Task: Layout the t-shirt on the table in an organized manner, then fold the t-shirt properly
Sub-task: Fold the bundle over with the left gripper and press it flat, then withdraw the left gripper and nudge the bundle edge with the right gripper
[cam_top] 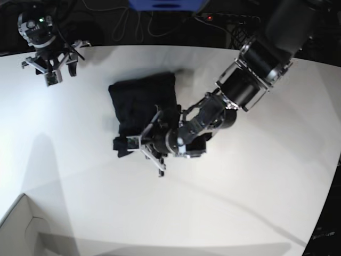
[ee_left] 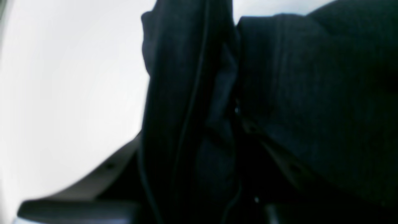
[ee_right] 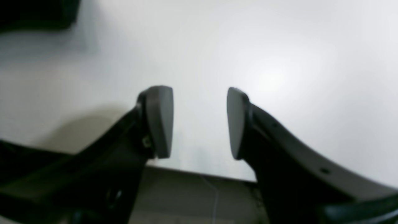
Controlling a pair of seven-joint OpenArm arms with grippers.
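The black t-shirt lies bunched in a rough rectangle on the middle of the white table. My left gripper sits at the shirt's near edge. In the left wrist view, dark folds of the t-shirt fill the space between the fingers, and the gripper is shut on that cloth. My right gripper hovers over the table's far left corner, well apart from the shirt. It stands open with only bare table between the pads.
A pale cardboard box corner shows at the bottom left of the base view. Beyond the table's far edge are cables and a blue object. Just below the right gripper, the table edge shows.
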